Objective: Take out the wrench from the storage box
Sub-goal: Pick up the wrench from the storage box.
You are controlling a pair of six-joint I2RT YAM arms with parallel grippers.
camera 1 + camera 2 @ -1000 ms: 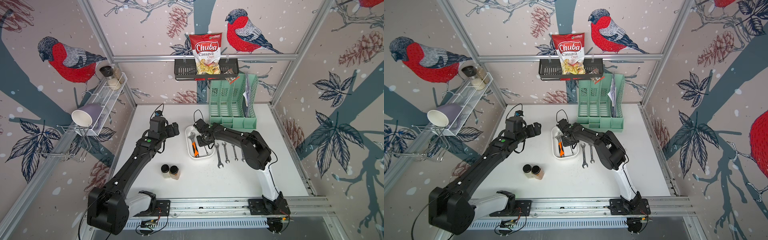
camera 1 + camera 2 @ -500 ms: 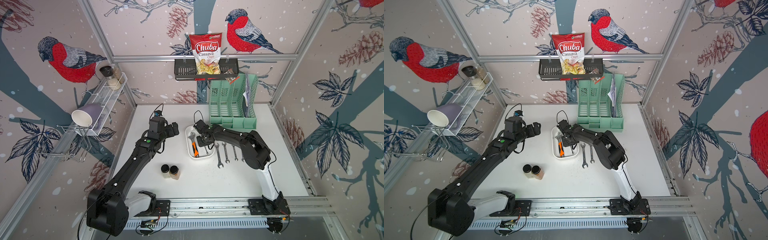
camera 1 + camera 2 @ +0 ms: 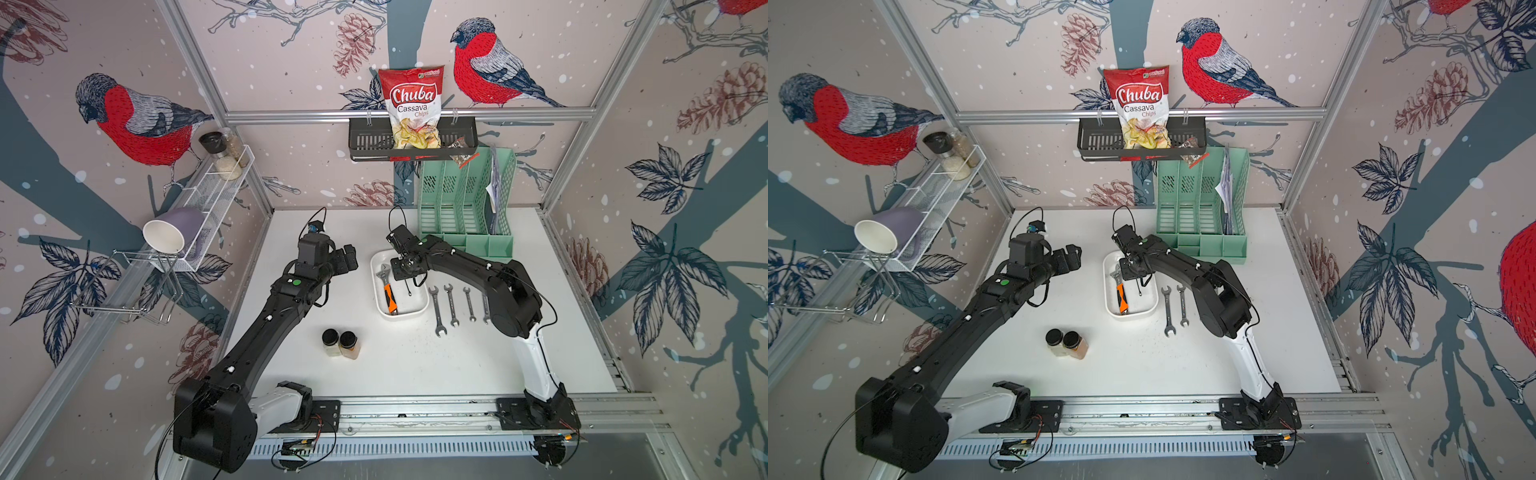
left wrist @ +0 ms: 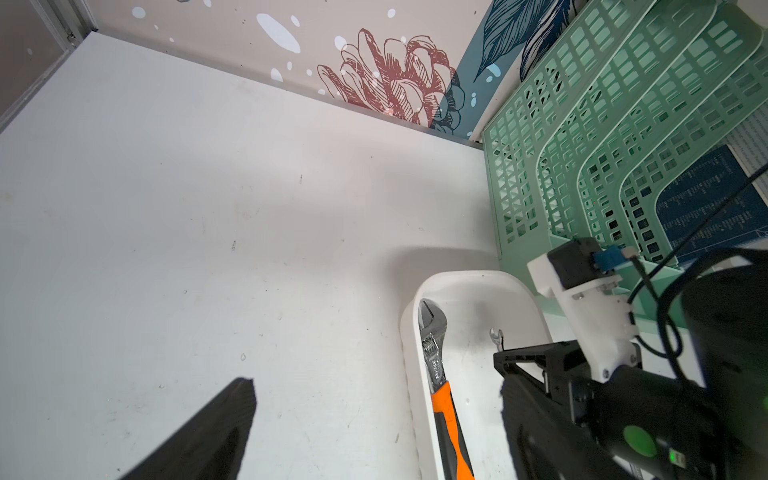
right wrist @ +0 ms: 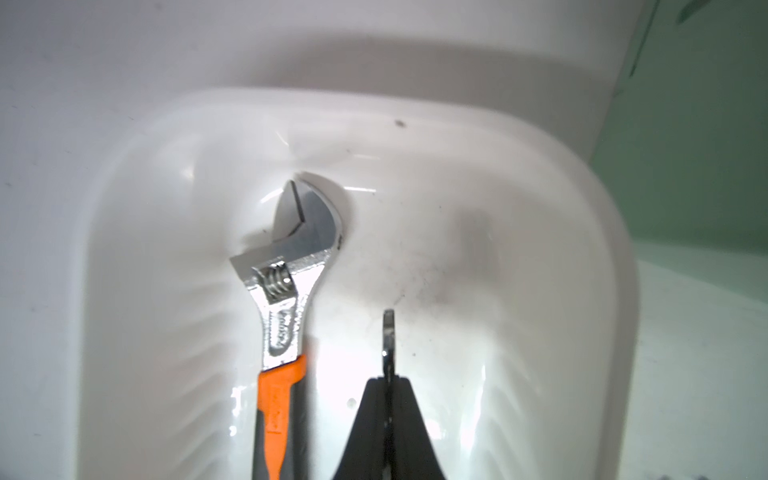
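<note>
Right hand (image 5: 388, 380) (wrench (image 5: 389, 332) pinched) over storage box (image 5: 573, 232)

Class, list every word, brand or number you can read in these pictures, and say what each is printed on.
"Chuba Cassava Chips": on the red-and-white chip bag in the black wall basket.
Stamped marks on the adjustable wrench: too blurred to read.
Print on the dark blue sheet in the green organizer: too small to read.

- The left arm (image 3: 266, 328) stretches forward, wrist level.
- The left gripper (image 3: 348, 261) points sideways toward the right arm (image 3: 469, 264), fingers spread.
- The right arm folds at the elbow, wrist turned down.
- The right gripper (image 5: 388, 380) is clamped on a thin wrench (image 5: 389, 332).
</note>
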